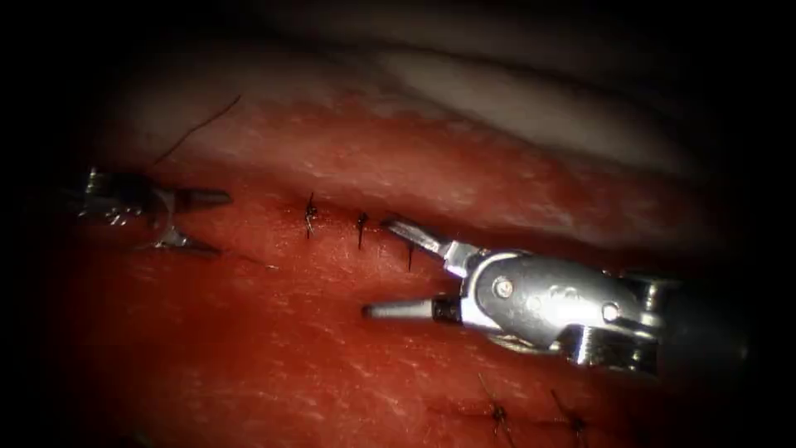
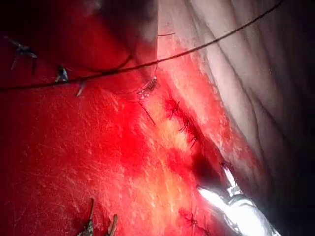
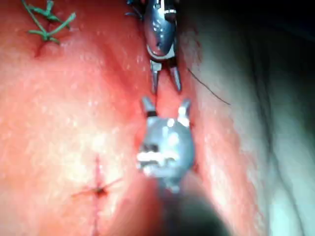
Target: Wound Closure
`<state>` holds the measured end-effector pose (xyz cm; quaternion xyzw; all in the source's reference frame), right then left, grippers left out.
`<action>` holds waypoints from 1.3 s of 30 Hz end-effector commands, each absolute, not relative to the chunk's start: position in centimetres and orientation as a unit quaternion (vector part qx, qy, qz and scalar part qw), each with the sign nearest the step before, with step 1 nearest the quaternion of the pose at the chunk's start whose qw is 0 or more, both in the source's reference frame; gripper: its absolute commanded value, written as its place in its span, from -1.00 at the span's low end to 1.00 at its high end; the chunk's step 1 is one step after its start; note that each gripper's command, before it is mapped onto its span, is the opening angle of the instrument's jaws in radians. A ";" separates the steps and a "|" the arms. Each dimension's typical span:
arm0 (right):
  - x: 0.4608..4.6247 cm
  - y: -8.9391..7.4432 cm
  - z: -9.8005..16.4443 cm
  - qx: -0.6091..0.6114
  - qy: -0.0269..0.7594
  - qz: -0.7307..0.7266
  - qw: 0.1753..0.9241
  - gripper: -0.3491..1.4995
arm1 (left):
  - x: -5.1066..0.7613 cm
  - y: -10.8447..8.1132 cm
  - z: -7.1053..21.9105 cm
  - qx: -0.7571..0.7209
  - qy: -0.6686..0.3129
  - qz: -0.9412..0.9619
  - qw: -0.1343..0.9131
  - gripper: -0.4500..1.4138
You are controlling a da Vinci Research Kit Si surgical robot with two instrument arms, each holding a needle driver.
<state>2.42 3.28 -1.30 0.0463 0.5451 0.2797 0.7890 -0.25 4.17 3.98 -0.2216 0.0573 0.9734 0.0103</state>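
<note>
1. Tissue point(image 1: 274, 348): pork belly, red and wet on its surface, with a pale fatty band along the far side. Judged soft and yielding, slick with red fluid point(image 1: 207, 390); likely to tear if pinched hard at a thin edge, so a fuller bite a little back from the margin would hold better.
2. Cut point(image 1: 348, 217): runs across the tissue between the two tools, drawn together along the stitched part.
3. Stitches point(image 1: 310, 216): three short dark ones cross the cut in a row, cut ends standing up. Further stitches point(image 1: 497, 412) lie on the near tissue, well apart from the cut.
4. Thread point(image 1: 199, 126): a thin dark strand lies loose on the pale tissue above the left tool; in the left wrist view a long strand point(image 2: 162, 60) runs in a slack curve across the field. Judged light, limp and slippery; best gripped flat between the jaws, not at their tips.
5. Needle: I cannot locate it, nor say whether it sits in the tissue.
6. Left tool point(image 1: 195, 222): at the left end of the cut, jaws spread apart, holding nothing that can be made out.
7. Right tool point(image 1: 385, 265): enters from the right, jaws wide apart, upper tip just beside the third stitch, lower tip over the near tissue; holds nothing. Also seen from behind point(image 3: 165, 105).
</note>
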 end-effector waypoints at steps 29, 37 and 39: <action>2.17 3.5 -1.2 0.026 0.556 0.284 0.781 0.56 | -0.57 4.7 3.8 -0.482 -0.019 0.856 0.187 -0.05; 1.75 3.6 -1.1 0.036 0.554 0.290 0.779 0.54 | -0.95 4.1 3.1 -0.541 -0.139 0.805 0.202 0.08; 1.70 3.6 -1.0 0.037 0.555 0.289 0.779 0.51 | -0.97 4.1 3.1 -0.543 -0.145 0.802 0.200 0.09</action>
